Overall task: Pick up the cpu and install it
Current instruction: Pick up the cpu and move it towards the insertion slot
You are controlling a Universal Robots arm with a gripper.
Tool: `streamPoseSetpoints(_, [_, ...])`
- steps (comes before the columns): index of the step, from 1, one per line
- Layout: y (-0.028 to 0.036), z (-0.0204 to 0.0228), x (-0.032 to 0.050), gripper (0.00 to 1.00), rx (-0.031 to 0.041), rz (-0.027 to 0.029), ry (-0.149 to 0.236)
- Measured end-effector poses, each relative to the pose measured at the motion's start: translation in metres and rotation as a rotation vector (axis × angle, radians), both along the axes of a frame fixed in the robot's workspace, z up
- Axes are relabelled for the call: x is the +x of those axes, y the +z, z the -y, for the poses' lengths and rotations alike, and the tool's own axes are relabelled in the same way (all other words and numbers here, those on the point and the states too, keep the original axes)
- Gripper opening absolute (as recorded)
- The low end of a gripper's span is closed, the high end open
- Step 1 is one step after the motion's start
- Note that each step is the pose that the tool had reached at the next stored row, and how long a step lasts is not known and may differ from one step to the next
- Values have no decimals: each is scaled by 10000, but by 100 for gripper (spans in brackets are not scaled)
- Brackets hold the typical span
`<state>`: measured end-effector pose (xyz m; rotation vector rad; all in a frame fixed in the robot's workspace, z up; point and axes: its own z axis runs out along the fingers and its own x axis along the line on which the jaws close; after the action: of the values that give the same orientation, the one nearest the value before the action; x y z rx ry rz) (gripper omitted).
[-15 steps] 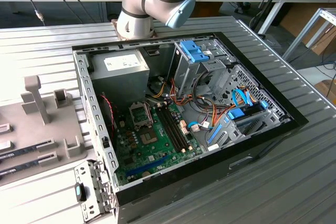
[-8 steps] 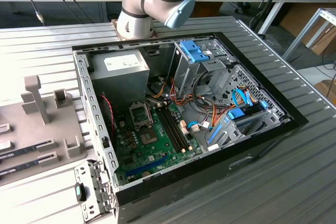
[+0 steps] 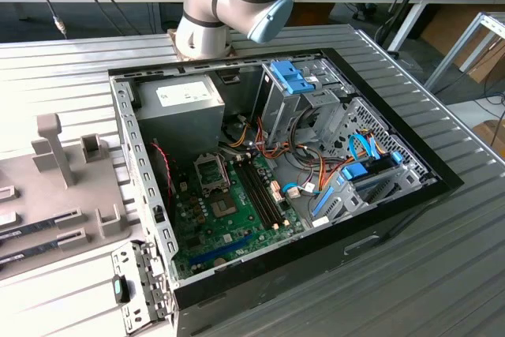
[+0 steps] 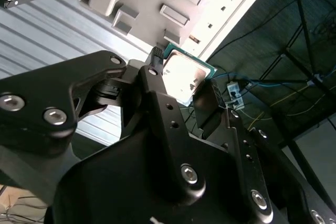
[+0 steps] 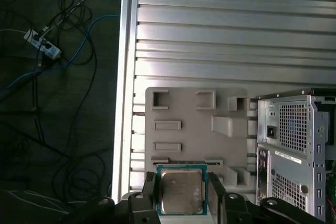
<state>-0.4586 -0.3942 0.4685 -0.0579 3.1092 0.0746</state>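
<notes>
Ribbed metal table (image 5: 236, 24), grey moulded tray (image 5: 184, 108), black hand (image 5: 182, 195) clamped on the cpu (image 5: 181, 188) — flat, silver, green-rimmed.

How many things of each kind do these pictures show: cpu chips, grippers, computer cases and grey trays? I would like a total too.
cpu: 1
gripper: 1
computer case: 1
grey tray: 1
Total: 4
</notes>
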Motion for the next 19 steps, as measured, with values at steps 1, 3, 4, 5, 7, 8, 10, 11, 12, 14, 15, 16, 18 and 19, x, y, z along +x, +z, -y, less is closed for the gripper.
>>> streamPoseSetpoints(1, [-1, 3, 1, 47, -1, 0, 0])
streamPoseSetpoints(3, [-2, 7, 3, 47, -3, -1, -1])
streamPoseSetpoints(4, [-3, 9, 4, 47, -4, -1, 0])
streamPoseSetpoints(5, [-3, 10, 5, 47, -3, -1, 0])
streamPoseSetpoints(7, [-6, 13, 7, 47, -4, -1, -1])
streamPoseSetpoints(8, [-7, 14, 8, 47, -4, -1, -1])
streamPoseSetpoints(10, [-11, 17, 12, 47, -2, 2, 0])
streamPoseSetpoints(11, [-13, 18, 15, 47, -2, 2, 0])
streamPoseSetpoints(12, [-13, 18, 17, 47, -3, 1, 0])
streamPoseSetpoints(14, [-16, 19, 21, 47, -3, 0, -1])
streamPoseSetpoints(15, [-17, 20, 23, 47, -3, 0, 0])
streamPoseSetpoints(16, [-17, 20, 25, 47, -3, 0, 0])
streamPoseSetpoints(18, [-19, 20, 32, 47, -4, -1, 0])
streamPoseSetpoints(19, [-20, 20, 34, 47, -3, -1, 0])
